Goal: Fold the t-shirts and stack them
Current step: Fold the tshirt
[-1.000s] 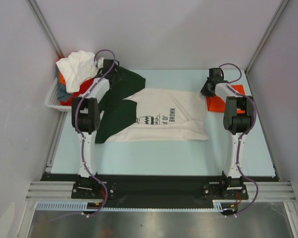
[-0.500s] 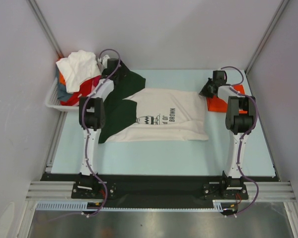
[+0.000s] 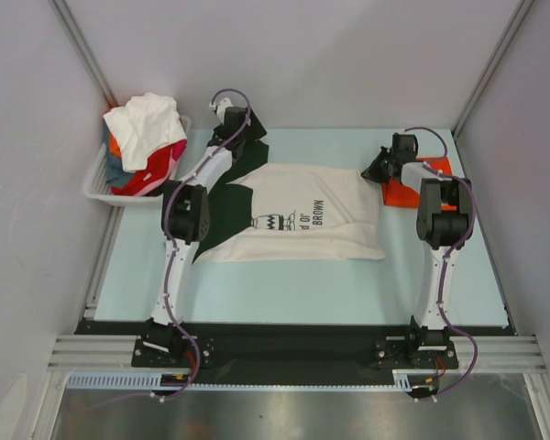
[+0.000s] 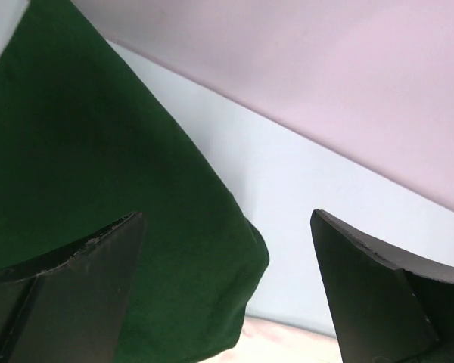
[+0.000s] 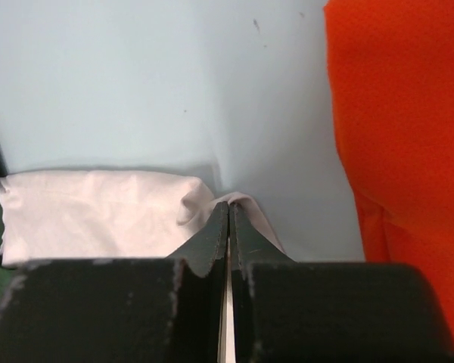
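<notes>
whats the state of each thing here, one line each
cream t-shirt: spread flat on the table
orange-red t-shirt: folded, lying flat
basket: full of crumpled shirts
left gripper: open over the green sleeve
right gripper: shut on the cream t-shirt's edge

Count: 1 left gripper [image 4: 227,215], 1 right gripper [image 5: 228,208]; 1 cream-and-green t-shirt [image 3: 302,220] between them; 1 orange-red t-shirt [image 3: 405,194] beside right gripper; 1 basket [image 3: 99,183], its heaped shirts [image 3: 147,128] uncountable.

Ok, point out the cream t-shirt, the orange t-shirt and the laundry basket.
cream t-shirt [image 3: 348,231], top view, lower body.
orange t-shirt [image 5: 401,113], right wrist view, flat middle.
white basket [image 3: 95,190], top view, near-left rim.
</notes>
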`<state>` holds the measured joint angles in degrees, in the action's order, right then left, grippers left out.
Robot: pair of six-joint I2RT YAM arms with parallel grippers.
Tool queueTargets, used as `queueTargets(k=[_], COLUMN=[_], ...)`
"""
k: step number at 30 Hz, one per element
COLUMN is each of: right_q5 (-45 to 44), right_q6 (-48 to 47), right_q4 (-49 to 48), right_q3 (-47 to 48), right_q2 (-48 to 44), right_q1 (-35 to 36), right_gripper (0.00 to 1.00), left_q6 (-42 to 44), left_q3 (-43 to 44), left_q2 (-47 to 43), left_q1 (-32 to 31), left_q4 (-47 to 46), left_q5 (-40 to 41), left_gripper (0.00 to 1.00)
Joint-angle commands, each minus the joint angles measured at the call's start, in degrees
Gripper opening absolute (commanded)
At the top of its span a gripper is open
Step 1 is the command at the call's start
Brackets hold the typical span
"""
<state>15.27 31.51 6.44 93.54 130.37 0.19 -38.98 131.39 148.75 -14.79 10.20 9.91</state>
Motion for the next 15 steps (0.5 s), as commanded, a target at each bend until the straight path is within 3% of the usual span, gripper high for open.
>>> queueTargets(k=[1,15], right_q5=[3.81,7.76], right_q6=[0.22,3.47], right_q4=[-0.99,-5.38], right_q3=[0.85,-3.53], right_q2=[-3.01,-6.26], right_q1=[0.69,-1.50], right_gripper=[0.00,0.00], left_q6=[-0.04,-0.91], left_q3=[2.64,9.41], left_q2=[1.37,4.53], left_q1=[-0.15,-2.09], left_q4=[0.79,12.03], left_q5=[0.37,0.46], left_gripper=[0.97,0.83])
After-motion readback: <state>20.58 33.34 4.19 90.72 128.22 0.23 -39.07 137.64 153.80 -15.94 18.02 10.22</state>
